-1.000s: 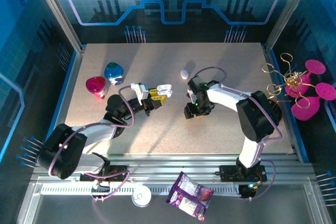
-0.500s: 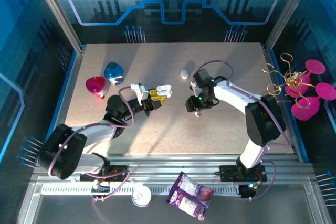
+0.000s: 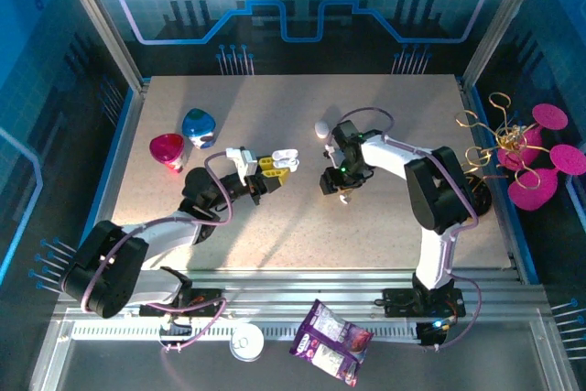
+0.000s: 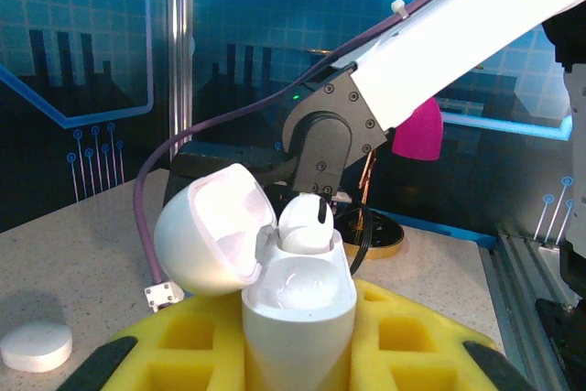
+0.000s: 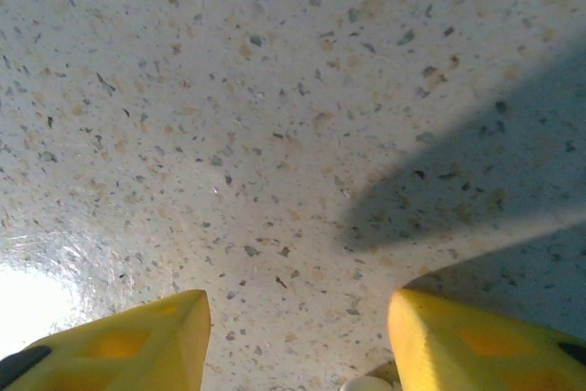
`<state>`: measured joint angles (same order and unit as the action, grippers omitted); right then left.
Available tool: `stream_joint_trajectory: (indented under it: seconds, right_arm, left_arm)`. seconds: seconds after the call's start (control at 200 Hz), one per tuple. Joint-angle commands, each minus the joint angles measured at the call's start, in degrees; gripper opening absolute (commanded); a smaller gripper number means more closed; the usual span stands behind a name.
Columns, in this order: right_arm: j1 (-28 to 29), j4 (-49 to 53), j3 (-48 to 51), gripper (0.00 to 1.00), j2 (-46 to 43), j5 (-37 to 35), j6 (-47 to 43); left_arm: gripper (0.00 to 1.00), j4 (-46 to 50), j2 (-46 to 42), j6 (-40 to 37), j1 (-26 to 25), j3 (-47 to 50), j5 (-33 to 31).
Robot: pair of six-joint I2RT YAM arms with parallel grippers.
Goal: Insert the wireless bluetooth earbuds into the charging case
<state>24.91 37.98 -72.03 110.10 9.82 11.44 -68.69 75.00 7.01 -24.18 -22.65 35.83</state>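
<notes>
Right end effector (image 3: 333, 188) edged toward the far side, earbud (image 4: 305, 223) in case (image 4: 298, 309) near it

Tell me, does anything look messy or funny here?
Yes. A crumpled purple packet and a round white disc lie on the metal ledge in front of the table, not on it. The one earbud in the open charging case sits in its slot as it should.

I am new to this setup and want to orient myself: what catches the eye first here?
Near the middle of the table, the left tool grips a white charging case, its lid open and one earbud sitting inside. Just right of it, the right tool, jaws apart, points down at the speckled surface.
</notes>
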Motion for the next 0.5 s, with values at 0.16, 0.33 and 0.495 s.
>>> stream_joint_trajectory:
  seconds: [0.16, 0.33, 0.495]
  right_arm:
    - [-0.1, 2.1, 7.8, 0.52, -6.0, 0.9, 0.5]
    - [0.0, 2.2, 10.0, 0.51, -8.3, 0.1, 1.2]
    - [0.0, 3.8, 11.1, 0.5, -9.1, -2.1, 1.1]
  left_arm:
    - [0.18, -1.5, -0.3, -0.7, -0.4, 0.5, 0.6]
    - [0.18, -1.3, -0.5, -0.6, -0.5, 0.5, 0.6]
    - [0.18, -0.8, -0.4, -0.7, -0.8, 0.1, 0.7]
